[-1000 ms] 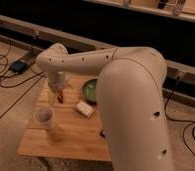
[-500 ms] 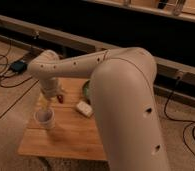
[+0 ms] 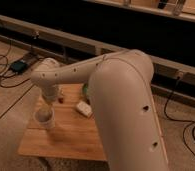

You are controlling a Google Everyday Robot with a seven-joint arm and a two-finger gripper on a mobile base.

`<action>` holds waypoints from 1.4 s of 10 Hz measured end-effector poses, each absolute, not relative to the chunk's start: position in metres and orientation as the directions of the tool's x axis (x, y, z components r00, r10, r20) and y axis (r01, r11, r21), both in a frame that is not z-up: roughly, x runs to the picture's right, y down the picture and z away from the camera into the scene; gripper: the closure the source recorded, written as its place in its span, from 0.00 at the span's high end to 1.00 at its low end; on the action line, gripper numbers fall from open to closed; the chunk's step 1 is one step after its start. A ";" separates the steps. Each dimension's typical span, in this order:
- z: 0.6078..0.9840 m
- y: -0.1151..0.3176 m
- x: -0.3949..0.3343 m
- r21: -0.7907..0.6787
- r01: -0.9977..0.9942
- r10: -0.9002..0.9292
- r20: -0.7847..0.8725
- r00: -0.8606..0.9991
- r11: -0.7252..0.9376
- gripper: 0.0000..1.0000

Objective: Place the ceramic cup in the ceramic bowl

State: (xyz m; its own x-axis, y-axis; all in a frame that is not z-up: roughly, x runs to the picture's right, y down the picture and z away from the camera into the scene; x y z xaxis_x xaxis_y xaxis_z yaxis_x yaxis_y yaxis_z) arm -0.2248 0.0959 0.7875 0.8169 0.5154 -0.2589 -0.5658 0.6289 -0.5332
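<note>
Small pale grey ceramic cup [image 3: 44,118] stands upright near the left edge of the light wooden table [image 3: 76,139]. Gripper [image 3: 48,100] hangs just above the cup; whether it is spread or closed cannot be told. Glossy green ceramic bowl [image 3: 85,91] sits near the back edge, mostly hidden by the white arm [image 3: 126,100]. Cream rectangular block [image 3: 83,107] lies just beside the bowl. Black cables [image 3: 2,82] on the floor.

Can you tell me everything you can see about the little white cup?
The ceramic cup is small, round and whitish-grey, a bit narrower at the bottom, with no handle showing. It looks smooth, like glazed pottery. It stands upright, open end up, on the left part of the wooden table. The pincer hangs just above its rim; I cannot tell if it touches the cup. Only the table plainly touches it. What is inside is not visible.
</note>
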 end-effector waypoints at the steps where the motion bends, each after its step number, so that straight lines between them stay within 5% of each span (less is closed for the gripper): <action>1: 0.792 0.102 -0.224 -0.537 -0.559 0.511 -0.253 0.821 0.632 0.80; 5: 0.803 0.120 -0.232 -0.549 -0.530 0.487 -0.238 0.841 0.647 0.78; 12: 0.800 0.127 -0.246 -0.586 -0.496 0.432 -0.259 0.864 0.641 0.10; 14: 0.790 0.111 -0.242 -0.620 -0.513 0.443 -0.281 0.851 0.594 0.00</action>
State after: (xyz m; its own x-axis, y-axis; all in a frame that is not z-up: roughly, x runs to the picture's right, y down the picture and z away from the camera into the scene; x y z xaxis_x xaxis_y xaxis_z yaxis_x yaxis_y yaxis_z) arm -0.2418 0.1110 0.7904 0.8514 0.4432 -0.2807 -0.5134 0.5938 -0.6195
